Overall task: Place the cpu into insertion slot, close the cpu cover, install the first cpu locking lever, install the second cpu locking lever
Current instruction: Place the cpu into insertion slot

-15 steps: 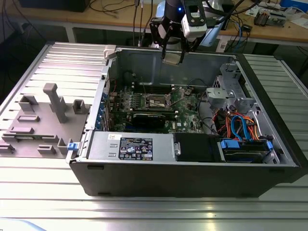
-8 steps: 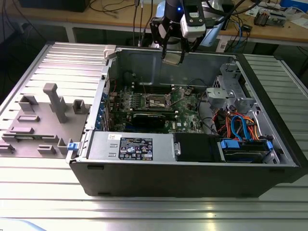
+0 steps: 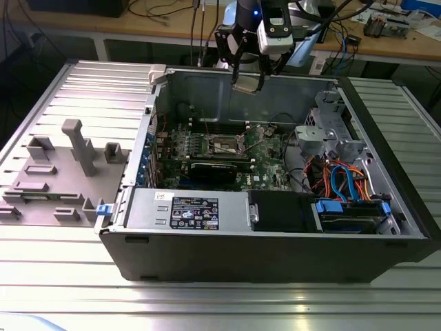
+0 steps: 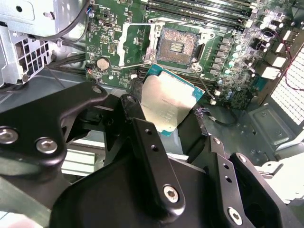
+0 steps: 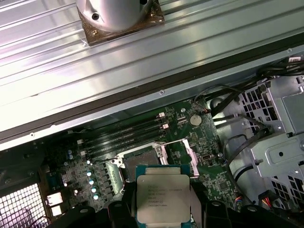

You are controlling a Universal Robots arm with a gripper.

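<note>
Now, in the exterior view, we are seeing the gripper [image 3: 249, 77] hanging over the open computer case [image 3: 275, 255], near its far wall, with the cpu [image 3: 248, 85] pinched in its grip. Well below, the green board [image 3: 269, 148] is lying in the case, and the insertion slot [image 3: 225, 145] is sitting near the board's middle. A grey fixture tray [image 3: 62, 172] is resting on the table [image 3: 207, 303] at the exterior view's left, beside the case.

In the second wrist view, we are looking past the black fingers [image 4: 137, 123], which are closed on opposite edges of the cpu [image 4: 168, 102]; its silver top is facing the camera and it is hanging clear of the board. Beyond it the insertion slot [image 4: 176, 46] is lying bare, and the cpu cover [image 4: 152, 45] is standing swung open just beside it.

In the first wrist view, we are seeing the cpu [image 5: 163, 198] gripped above the board, with the insertion slot [image 5: 141, 160] and the opened cpu cover [image 5: 190, 153] beyond it, near the long memory slots [image 5: 123, 135].
</note>
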